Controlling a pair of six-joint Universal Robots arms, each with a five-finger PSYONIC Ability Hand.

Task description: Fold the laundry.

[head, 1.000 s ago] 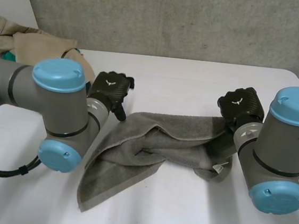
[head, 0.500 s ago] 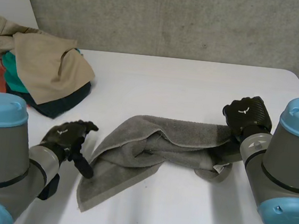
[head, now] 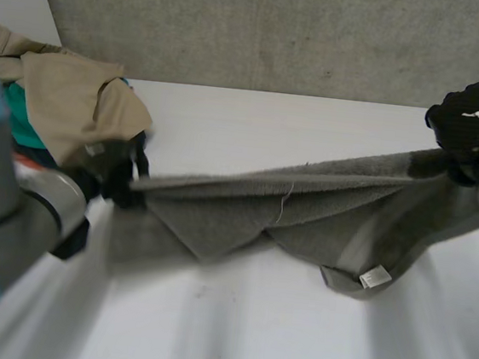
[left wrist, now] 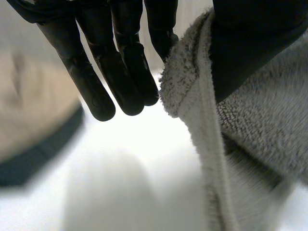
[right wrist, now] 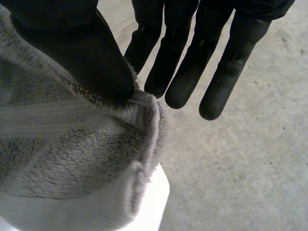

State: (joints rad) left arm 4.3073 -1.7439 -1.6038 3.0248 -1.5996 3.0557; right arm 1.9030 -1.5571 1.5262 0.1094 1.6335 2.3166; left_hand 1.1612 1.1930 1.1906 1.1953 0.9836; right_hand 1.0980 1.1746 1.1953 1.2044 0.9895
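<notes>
The grey towel [head: 305,204] is held up over the white table [head: 239,342], stretched as a taut band from nine o'clock to two o'clock. At the nine o'clock end it is grasped by the left hand [left wrist: 120,67]: in the left wrist view the hemmed edge is pinched under the thumb, with the fingers straight alongside. At the two o'clock end it is gripped by the right hand [head: 473,118]. There, in the right wrist view, a bunched bit of edge is clamped between the thumb and the nearest finger, and the other fingers are extended past it.

Below the taut line the cloth is not yet flat. A pointed flap hangs near the middle, and a sagging pouch with a white label [head: 372,277] droops toward five o'clock — possibly resting on the table, though that cannot be told for sure.

The step is judged to be the spreading-out before any fold. It is best done with both pinches kept firm and the pull shared evenly, so that neither end is tugged free. The upper edge should be levelled and the cloth raised until the hanging folds drop open. Then it can be laid down flat in the open middle of the table — well apart from the pile of clothes [head: 71,106] at ten o'clock.
</notes>
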